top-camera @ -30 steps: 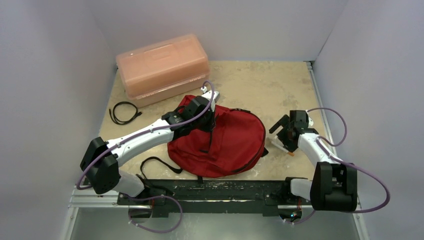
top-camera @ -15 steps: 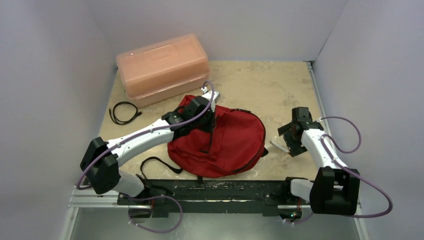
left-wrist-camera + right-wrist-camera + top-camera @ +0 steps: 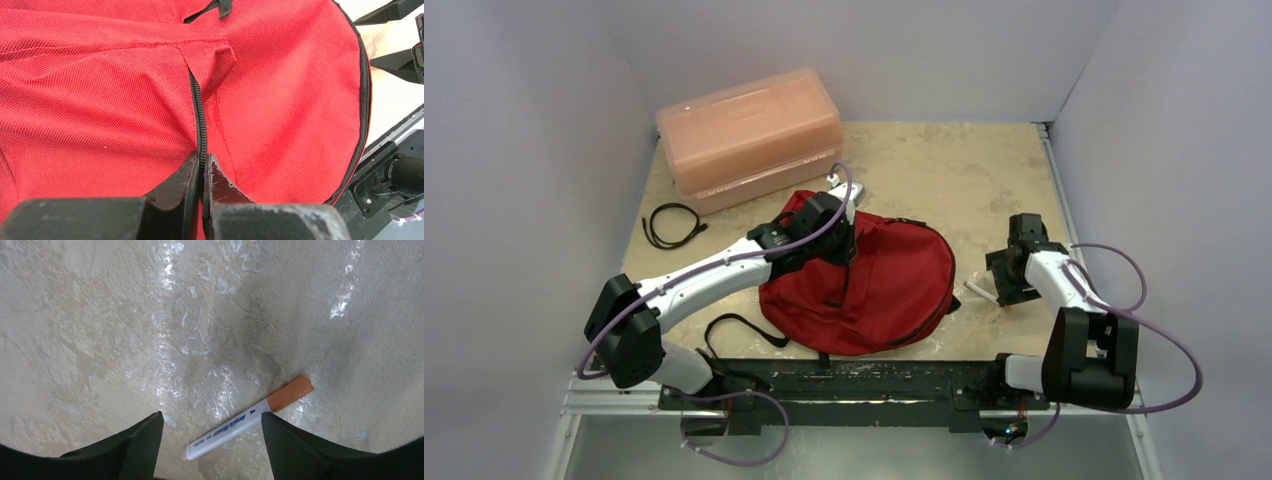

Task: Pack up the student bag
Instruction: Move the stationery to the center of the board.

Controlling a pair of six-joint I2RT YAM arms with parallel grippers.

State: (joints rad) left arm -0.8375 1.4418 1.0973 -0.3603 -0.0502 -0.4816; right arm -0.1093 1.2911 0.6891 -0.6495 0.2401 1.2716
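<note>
The student bag (image 3: 889, 290), a dark red backpack, lies flat in the middle of the table, and its fabric (image 3: 100, 100) fills the left wrist view. My left gripper (image 3: 842, 240) is shut on the bag's black zipper (image 3: 200, 115) near its top. A white marker with an orange cap (image 3: 247, 418) lies flat on the table to the bag's right; its white end (image 3: 980, 291) and a bit of its cap show from above. My right gripper (image 3: 212, 425) hangs open straight over the marker, one finger on each side, not touching it.
A translucent orange-pink plastic box (image 3: 749, 135) stands at the back left. A coiled black cable (image 3: 669, 225) lies left of the bag. A black bag strap (image 3: 744, 330) trails toward the near rail (image 3: 854, 380).
My right arm has shifted a little and turned its gripper over the marker, and its jaws have narrowed a little. The left arm and the bag have not moved.
</note>
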